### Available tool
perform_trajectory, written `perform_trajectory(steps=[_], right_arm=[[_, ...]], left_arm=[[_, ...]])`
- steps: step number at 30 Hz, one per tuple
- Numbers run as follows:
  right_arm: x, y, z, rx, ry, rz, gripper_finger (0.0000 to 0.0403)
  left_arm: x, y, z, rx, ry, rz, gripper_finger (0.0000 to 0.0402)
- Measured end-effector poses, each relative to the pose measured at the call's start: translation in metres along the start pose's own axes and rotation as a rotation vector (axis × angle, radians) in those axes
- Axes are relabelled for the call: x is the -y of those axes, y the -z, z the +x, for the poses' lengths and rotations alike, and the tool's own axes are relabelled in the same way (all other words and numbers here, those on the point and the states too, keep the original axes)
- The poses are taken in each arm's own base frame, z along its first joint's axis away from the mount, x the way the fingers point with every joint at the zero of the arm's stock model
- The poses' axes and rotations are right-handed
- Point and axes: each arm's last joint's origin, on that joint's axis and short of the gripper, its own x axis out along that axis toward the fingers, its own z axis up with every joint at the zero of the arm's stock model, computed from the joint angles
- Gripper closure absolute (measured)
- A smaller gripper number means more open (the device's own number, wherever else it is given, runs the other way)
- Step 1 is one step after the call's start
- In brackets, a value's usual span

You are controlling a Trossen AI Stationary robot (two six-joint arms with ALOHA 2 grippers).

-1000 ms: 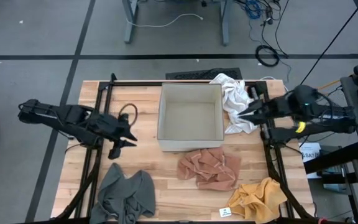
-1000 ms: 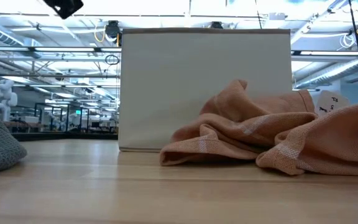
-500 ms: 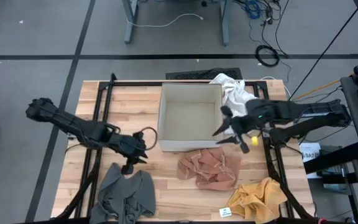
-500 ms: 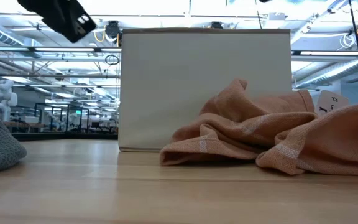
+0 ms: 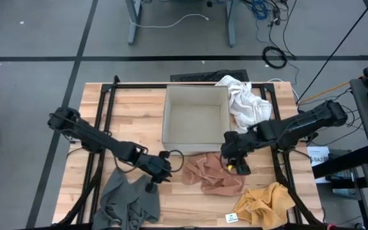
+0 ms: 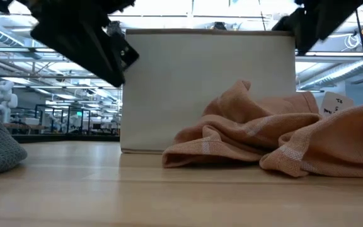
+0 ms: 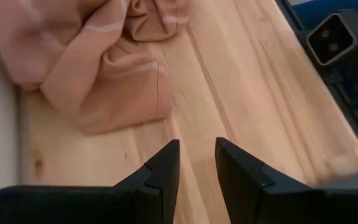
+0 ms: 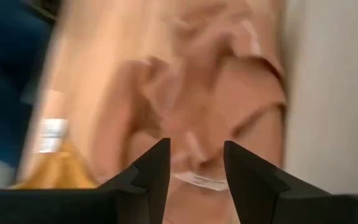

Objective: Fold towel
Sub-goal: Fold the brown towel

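You're in the approach step, nothing grasped yet. The peach towel (image 5: 214,174) lies crumpled on the counter (image 5: 139,108), right in front of the box (image 5: 195,121), between your two hands. Left hand (image 5: 160,170) sits just beside the towel's left edge, fingers parted w/ a narrow gap, holding nothing. Right hand (image 5: 234,155) hangs over the towel's upper right corner, fingers spread, also empty. Next move, as I judge it: bring each hand down onto an edge or corner nearest it, pinch one layer only, then pull apart to flatten the cloth before any fold. Gray towel (image 5: 130,200) just below the left hand, yellow towel (image 5: 265,203) below the right; keep clear of both.
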Motion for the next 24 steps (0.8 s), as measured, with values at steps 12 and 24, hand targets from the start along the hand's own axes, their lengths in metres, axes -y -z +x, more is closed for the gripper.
perform_trajectory(steps=[12, 24], right_arm=[[-0.030, 0.011, 0.015, -0.004, 0.235, 0.017, 0.0267], [-0.055, 0.038, -0.023, 0.017, 0.149, 0.061, 0.0267]], left_arm=[[-0.004, 0.010, 0.032, -0.021, -0.003, 0.002, 0.0294], [-0.005, 0.004, 0.032, 0.041, -0.004, 0.051, 0.0294]])
